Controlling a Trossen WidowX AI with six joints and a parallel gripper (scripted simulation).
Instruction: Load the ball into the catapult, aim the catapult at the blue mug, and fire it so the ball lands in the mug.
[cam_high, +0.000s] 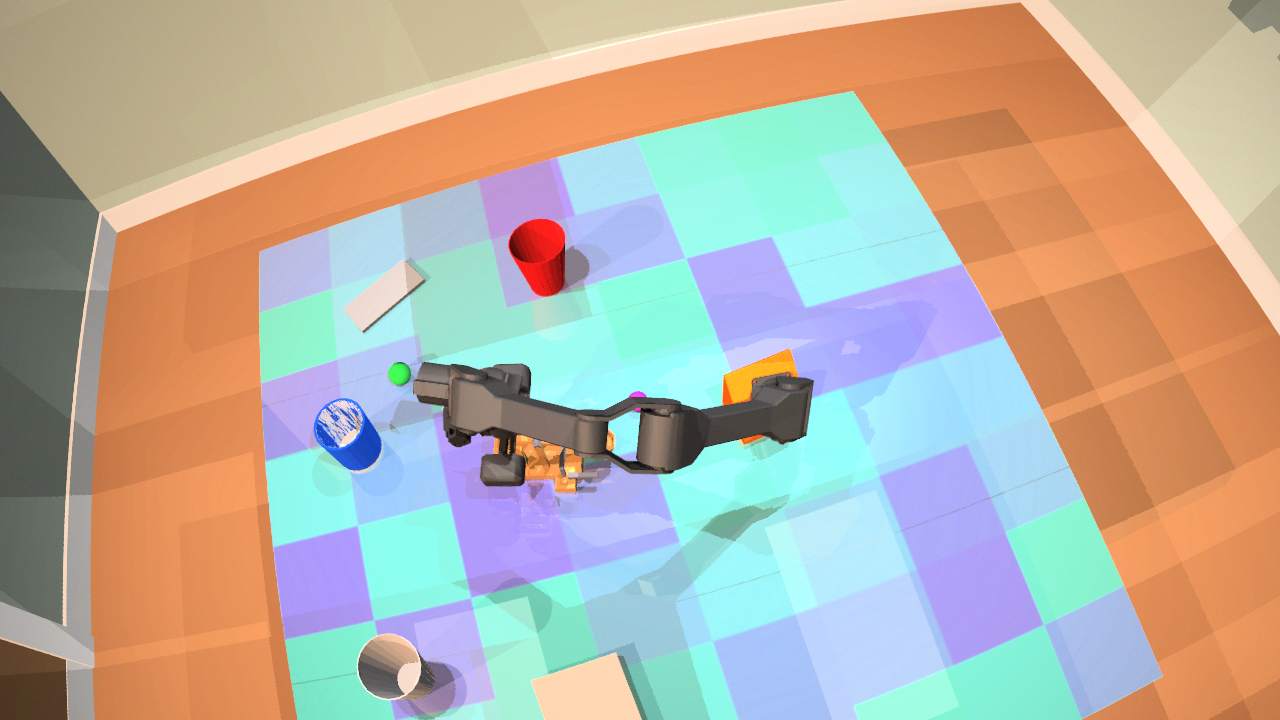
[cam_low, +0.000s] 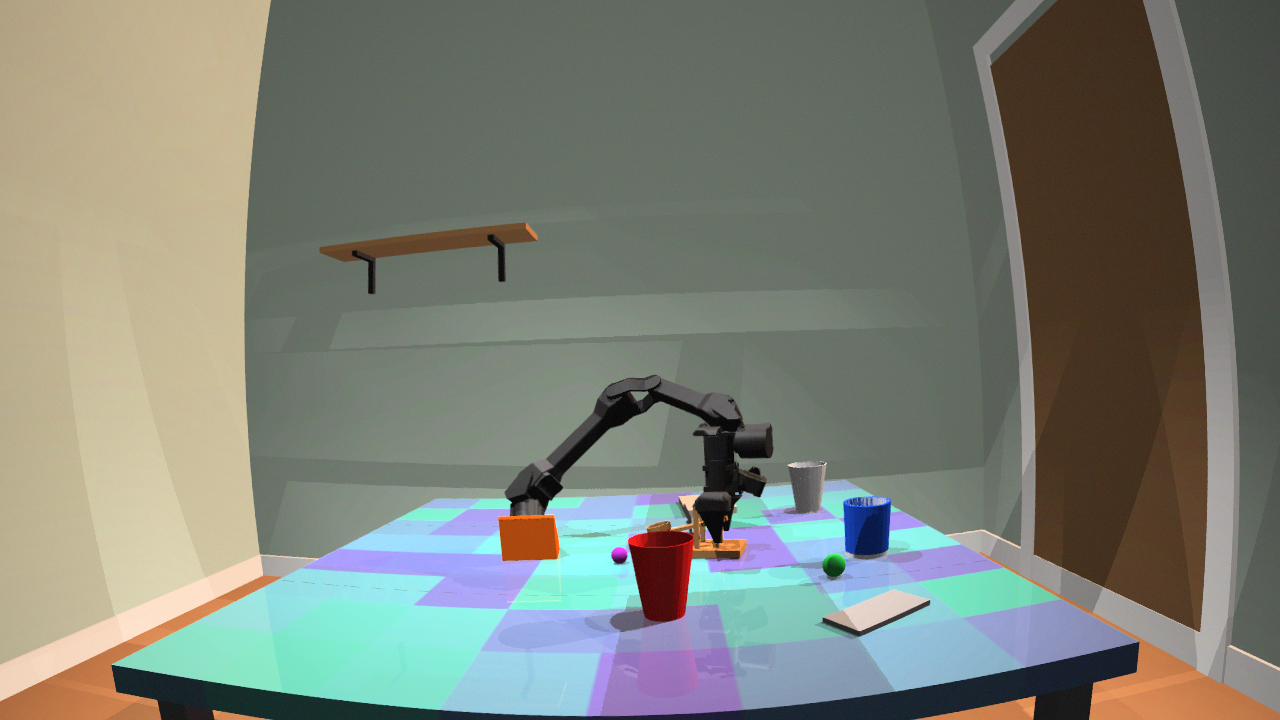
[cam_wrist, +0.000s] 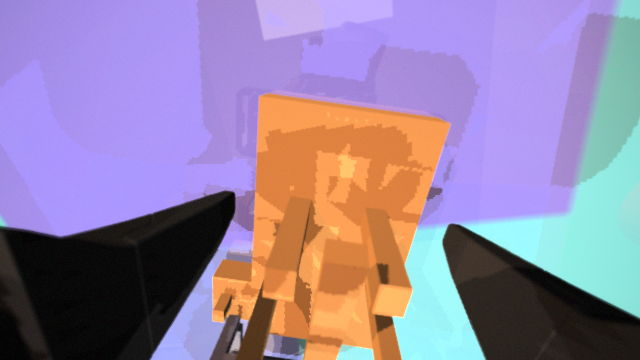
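Note:
The orange wooden catapult (cam_high: 546, 461) (cam_low: 732, 548) (cam_wrist: 300, 165) stands under the arm; its throwing cup (cam_low: 659, 526) points away from the blue mug. My gripper (cam_low: 716, 539) (cam_wrist: 339, 217) is open and empty, pointing down low over the catapult. In the wrist view its fingers are on either side of the frame; contact cannot be told. The blue mug (cam_high: 362, 447) (cam_low: 866, 528) stands upright beyond the catapult's base end. A magenta ball (cam_high: 637, 395) (cam_low: 619, 555) lies on the table near the throwing cup, partly hidden by the arm in the top view. The catapult's cup is outside the wrist view.
A green ball (cam_high: 399, 373) (cam_low: 833, 565) lies near the blue mug. A red cup (cam_high: 547, 268) (cam_low: 662, 582), a grey cup (cam_high: 377, 667) (cam_low: 806, 488), an orange block (cam_high: 744, 380) (cam_low: 528, 539) by the arm's base and two pale slabs (cam_high: 384, 295) (cam_high: 586, 691) stand around.

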